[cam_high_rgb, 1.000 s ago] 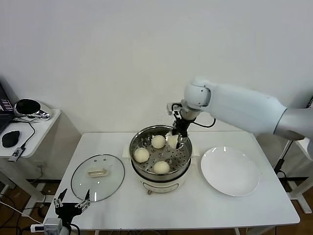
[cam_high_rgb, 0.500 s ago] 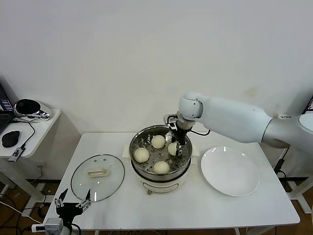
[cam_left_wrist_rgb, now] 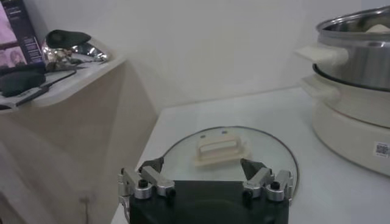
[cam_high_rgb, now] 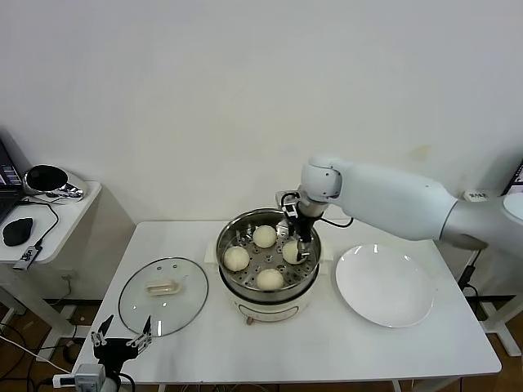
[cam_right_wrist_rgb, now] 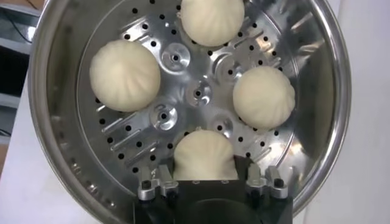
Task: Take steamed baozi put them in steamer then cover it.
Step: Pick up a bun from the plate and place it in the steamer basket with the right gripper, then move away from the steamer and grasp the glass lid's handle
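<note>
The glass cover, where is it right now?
In the head view the cover lies flat on the table, left of the steamer, just beyond the parked left gripper.

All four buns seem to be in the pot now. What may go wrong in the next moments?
1. The right gripper stands open around the last steamed baozi, low inside the steamer. If it lifts crookedly, a finger may drag or roll that bun.
2. The cover lies flat on the table beside the pot. Its low handle gives the open left gripper, waiting at the table's edge, little to hold, so the glass lid might slip.
</note>
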Controlling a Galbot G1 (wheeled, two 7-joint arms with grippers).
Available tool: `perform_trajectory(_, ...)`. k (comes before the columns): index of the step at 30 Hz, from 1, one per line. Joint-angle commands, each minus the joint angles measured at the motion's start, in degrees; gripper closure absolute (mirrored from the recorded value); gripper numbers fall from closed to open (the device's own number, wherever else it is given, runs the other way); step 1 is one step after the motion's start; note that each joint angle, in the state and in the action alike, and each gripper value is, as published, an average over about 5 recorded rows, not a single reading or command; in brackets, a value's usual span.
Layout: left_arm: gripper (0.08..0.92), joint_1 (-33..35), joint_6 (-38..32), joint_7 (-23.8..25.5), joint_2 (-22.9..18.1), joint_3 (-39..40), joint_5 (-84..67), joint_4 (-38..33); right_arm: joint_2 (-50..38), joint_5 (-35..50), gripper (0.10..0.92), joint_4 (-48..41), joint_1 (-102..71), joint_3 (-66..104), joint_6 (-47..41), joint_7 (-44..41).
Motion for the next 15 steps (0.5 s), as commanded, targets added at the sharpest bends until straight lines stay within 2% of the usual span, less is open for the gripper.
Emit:
perform_trajectory(1, 0.177, 0.18, 0.06, -0.14, -0.21, 0.28, -0.3, -0.48, -7.91, 0.92, 0.23, 5.38, 1.1, 3.84, -0.77, 0.16)
perform_trajectory(5, 0.177, 0.2, 0.05, -0.94, -0.28, 0.36, -2.33, -0.96, -14.3, 3.81, 0.204, 10.11, -0.55, 11.88, -0.34, 4.09)
perform_trajectory(11, 0.177, -0.57, -0.15, -2.59, -0.04, 0.97, -8.44, -0.54, -27.54, 12.73, 0.203, 20.97, -10.66, 29.1, 1.85, 21.34)
perform_trajectory(15, 0.177, -1.12, -0.51, -3.69, 0.09, 1.39, -10.36, -0.23, -34.31, 16.79, 0.203, 26.98, -25.67, 46.44, 2.53, 29.71)
